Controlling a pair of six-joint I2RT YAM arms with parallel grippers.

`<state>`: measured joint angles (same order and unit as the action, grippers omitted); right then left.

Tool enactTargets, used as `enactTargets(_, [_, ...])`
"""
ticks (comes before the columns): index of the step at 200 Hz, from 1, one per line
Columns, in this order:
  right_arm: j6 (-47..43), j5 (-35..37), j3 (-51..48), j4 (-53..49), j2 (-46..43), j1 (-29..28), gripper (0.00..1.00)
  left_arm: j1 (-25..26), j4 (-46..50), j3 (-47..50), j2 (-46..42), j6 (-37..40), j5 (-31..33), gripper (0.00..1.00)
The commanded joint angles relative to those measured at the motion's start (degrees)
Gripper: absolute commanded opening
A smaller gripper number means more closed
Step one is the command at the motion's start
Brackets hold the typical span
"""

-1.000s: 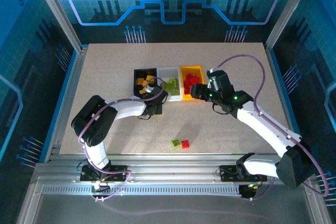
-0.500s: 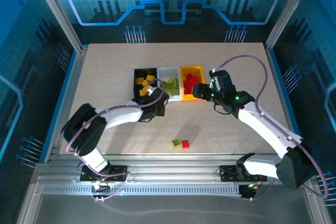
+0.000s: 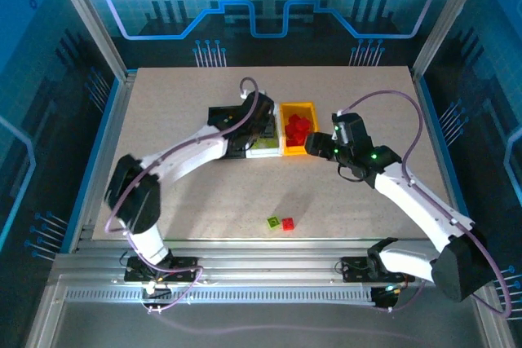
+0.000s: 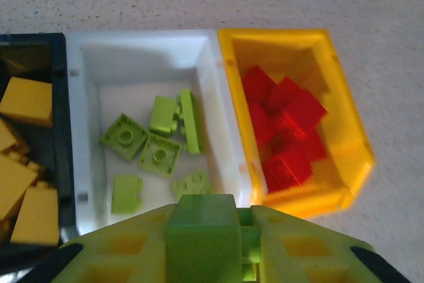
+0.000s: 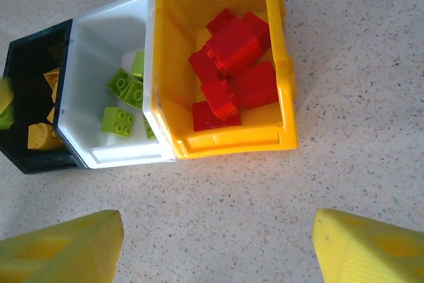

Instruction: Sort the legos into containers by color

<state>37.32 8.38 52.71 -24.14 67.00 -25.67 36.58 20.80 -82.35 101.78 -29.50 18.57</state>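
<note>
Legos (image 3: pixel 280 223) loose on the table (image 3: pixel 194 187) number 2, 1 green and 1 red side by side, well behind both grippers toward the arm bases, with bare table all around them. From above, the left gripper (image 3: pixel 257 125) hangs over the white bin (image 3: pixel 263 151), and the right gripper (image 3: pixel 314 144) sits just beside the yellow-orange bin (image 3: pixel 298 106), on its near right corner. In the left wrist view, the left gripper (image 4: pixel 209 246) is clamped on a held green lego (image 4: pixel 202 220); straight ahead of it the white bin (image 4: pixel 132 38) holds 6 or so green legos (image 4: pixel 159 154), to its left the black bin (image 4: pixel 59 130) holds yellow legos (image 4: pixel 26 101), to its right the yellow-orange bin (image 4: pixel 344 130) holds red legos (image 4: pixel 285 130). The 3 bins touch wall to wall. In the right wrist view, the right gripper (image 5: pixel 215 256) has its fingers (image 5: pixel 59 250) wide apart with nothing between, open tabletop under it, and the bins' near rims just ahead.
</note>
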Motion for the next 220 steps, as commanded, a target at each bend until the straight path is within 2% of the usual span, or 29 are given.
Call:
enactTargets(1, [0.86, -0.14, -0.59, -1.16, -1.61, 1.07, 0.76, -2.49, 4.64, -6.35, 7.77, 1.84, -1.13, 0.32])
enactTargets(28, [0.82, -0.47, -0.56, -2.10, -2.18, 1.24, 0.76, -3.01, 8.12, -13.46, 13.82, 3.33, -1.17, 0.37])
enactTargets(48, [0.68, -0.51, -0.59, -2.31, -2.76, 1.32, 0.77, -3.03, 9.26, -15.34, 14.24, 3.73, -1.72, 0.55])
enactTargets(81, [0.72, -0.66, -0.24, -2.52, -2.95, 1.43, 0.77, -1.91, 7.56, -10.46, 6.62, 3.26, -4.73, 0.76])
enactTargets(111, [0.65, -1.36, -0.88, -2.74, -3.00, 1.51, 0.77, 1.78, 7.73, -1.33, -3.10, 3.73, -8.33, 0.89])
enactTargets(165, [0.55, -1.55, -3.52, -2.76, -3.11, 1.67, 0.77, 10.90, 13.46, 19.44, -15.83, 5.58, -19.08, 0.91])
enactTargets(196, [0.56, -1.75, -3.97, -1.80, -2.74, 1.87, 0.77, 19.33, 13.55, 27.91, -19.36, 4.51, -18.39, 0.92])
enactTargets(220, [0.64, -2.06, -4.08, -1.36, -2.33, 2.05, 0.77, 23.08, 9.00, 32.10, -20.05, 2.79, -19.22, 0.90])
